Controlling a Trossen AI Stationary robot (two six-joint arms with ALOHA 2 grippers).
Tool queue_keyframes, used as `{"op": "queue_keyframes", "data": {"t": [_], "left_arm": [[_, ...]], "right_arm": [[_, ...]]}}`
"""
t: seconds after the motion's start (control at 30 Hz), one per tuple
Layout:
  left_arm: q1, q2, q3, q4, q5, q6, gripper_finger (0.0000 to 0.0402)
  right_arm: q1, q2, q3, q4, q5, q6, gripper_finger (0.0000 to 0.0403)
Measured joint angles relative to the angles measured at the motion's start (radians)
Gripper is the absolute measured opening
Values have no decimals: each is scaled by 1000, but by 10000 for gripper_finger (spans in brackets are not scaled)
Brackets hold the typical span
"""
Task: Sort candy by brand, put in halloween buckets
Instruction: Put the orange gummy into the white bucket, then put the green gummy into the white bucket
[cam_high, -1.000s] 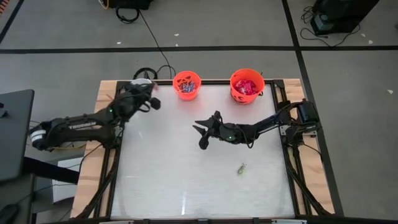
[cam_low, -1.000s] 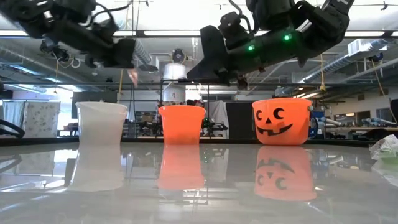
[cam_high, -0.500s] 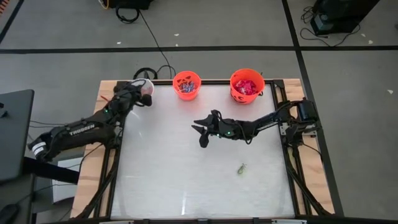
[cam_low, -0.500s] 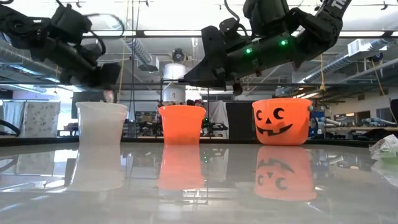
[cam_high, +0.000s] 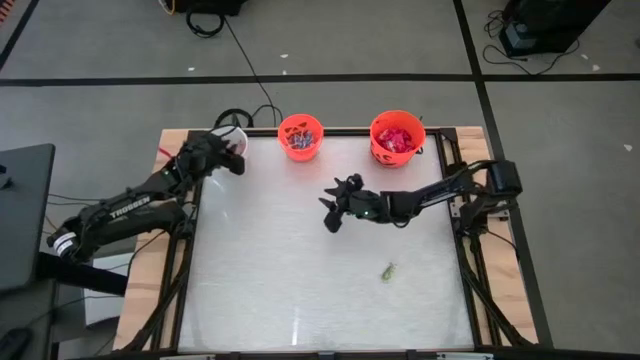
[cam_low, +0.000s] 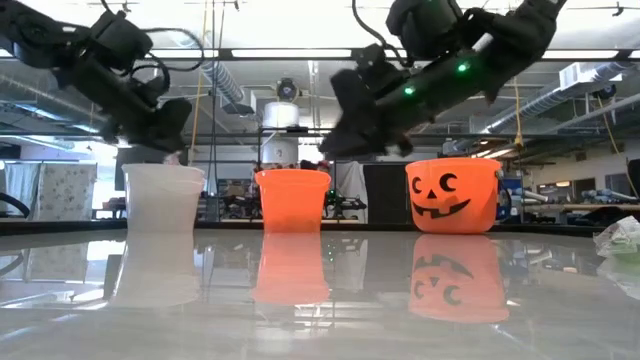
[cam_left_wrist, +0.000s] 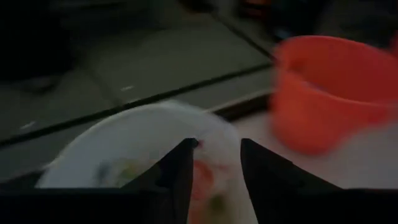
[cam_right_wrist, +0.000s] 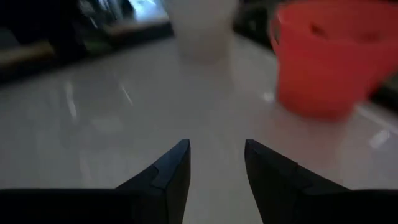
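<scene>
1. A second ago the left gripper (cam_high: 231, 160) was beside the white bucket (cam_low: 163, 197) with a small pale piece showing at its tip. Now it sits over the bucket's mouth and its jaws have come apart. The right gripper (cam_high: 338, 203) has slid a little toward the right side of the table, and its jaws are wider too.

2. The left wrist view looks down into the white bucket (cam_left_wrist: 143, 149). Small coloured sweets lie inside, with a pinkish blur between the fingers. I cannot tell if that is the piece dropping or one already lying there.

3. What could go wrong: the left gripper hangs near the bucket's rim, not its middle. A light piece could hit the rim and bounce out onto the table (cam_high: 300, 290). The arm could also bump the light bucket and tip it when it pulls away.

4. One greenish wrapped candy (cam_high: 388, 270) lies alone on the table, toward the front right, well apart from both grippers.

5. The right arm reaches in from the right edge, stretched low and long. Its gripper hangs above the middle of the table, with nothing between its fingers (cam_right_wrist: 168, 174).

6. The small orange bucket (cam_high: 300, 136) and the bigger pumpkin-face bucket (cam_high: 397, 137) stand at the back, both with candy in them.

7. The right gripper is the closer one to the last candy. If it comes down too flat, it may just push the thin wrapper along the shiny table.
</scene>
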Motion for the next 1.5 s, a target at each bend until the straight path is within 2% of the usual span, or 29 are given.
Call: {"op": "queue_keyframes", "data": {"t": [0.1,0.23,0.37,0.47,0.57,0.63,0.77,0.83,1.0,1.1,1.17,1.27,1.4,1.47,1.5], "left_arm": [[-13,0,47,-29,140,90,142],[-62,-2,91,-26,293,145,142],[-137,-4,111,-29,311,144,142],[-199,-7,121,-15,313,143,142],[-269,-7,125,33,337,143,142],[-310,-6,125,76,392,143,142],[-368,-6,125,100,568,143,142],[-390,-6,125,93,619,143,142],[-422,-6,125,92,614,143,142],[-425,-6,125,91,573,143,142],[-425,-6,125,92,543,143,142],[-425,-6,125,92,501,143,142],[-425,5,125,97,488,158,142],[-425,18,125,97,488,189,142],[-425,29,125,102,488,197,142]], "right_arm": [[4,-69,0,-213,-32,58,163],[52,-157,0,-474,-164,77,160],[127,-236,0,-776,-198,162,156],[180,-292,0,-974,-265,284,155],[232,-329,0,-1101,-354,391,155],[265,-339,0,-1151,-404,432,155],[349,-307,0,-1166,-512,424,155],[398,-276,0,-1145,-540,388,155],[484,-190,0,-1129,-471,316,155],[504,-144,0,-1122,-380,310,154],[508,-118,2,-1110,-358,305,149],[502,-94,3,-1089,-347,284,117],[482,-91,1,-1027,-299,236,25],[463,-87,-2,-948,-213,180,13],[450,-83,-3,-885,-134,158,13]]}}
